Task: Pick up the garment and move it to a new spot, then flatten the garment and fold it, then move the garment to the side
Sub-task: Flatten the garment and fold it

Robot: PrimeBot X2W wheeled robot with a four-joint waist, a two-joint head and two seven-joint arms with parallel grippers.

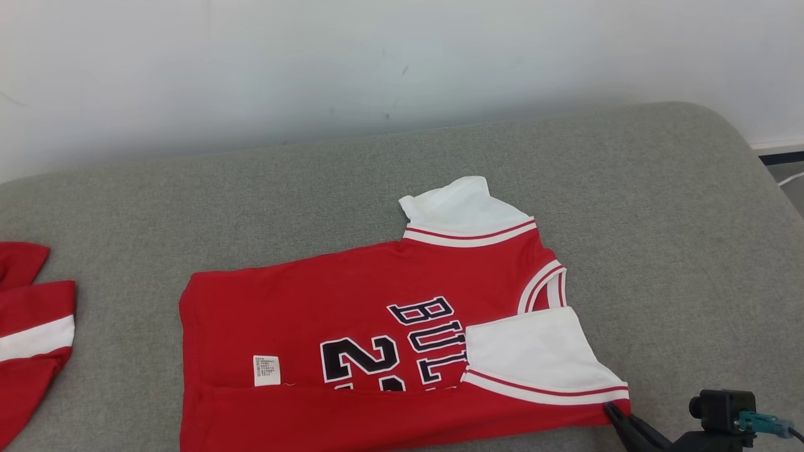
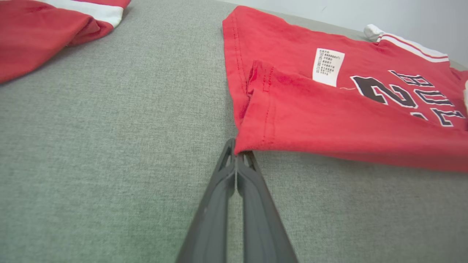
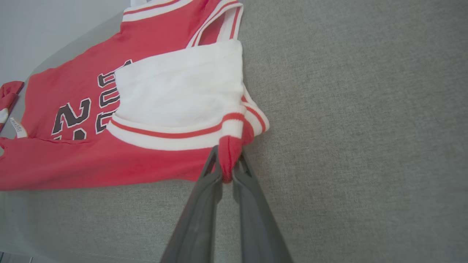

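The garment (image 1: pixel 314 301), a red knit basketball jersey with black, white-edged lettering and striped white-and-red trim, lies spread sideways on the grey woven cushion (image 1: pixel 659 220), hem toward the robot's left and neck toward its right, well apart from a second red cloth with a white band (image 1: pixel 31 314) at the far left. Its near long side is already turned over onto the front, so a white care label (image 1: pixel 266 369) shows and the near white sleeve (image 1: pixel 527 345) lies across the lettering. The right gripper (image 3: pixel 226 164) pinches a bunched corner of red cloth and striped trim at the sleeve end. In the left wrist view the left gripper (image 2: pixel 237 151) has its fingers pressed together at the near hem corner, apparently nipping the cloth's edge, though how much it grips is hard to tell. The step in hand looks like the lengthwise fold. To do it well, the two grippers should draw gently apart so the folded edge runs straight and taut, carry both corners the same distance so the flap lands parallel to the far side, lower them onto the fabric before letting go, and open without dragging the thin knit back. The bunching at the right corner wants smoothing, or the next fold will set a crease.
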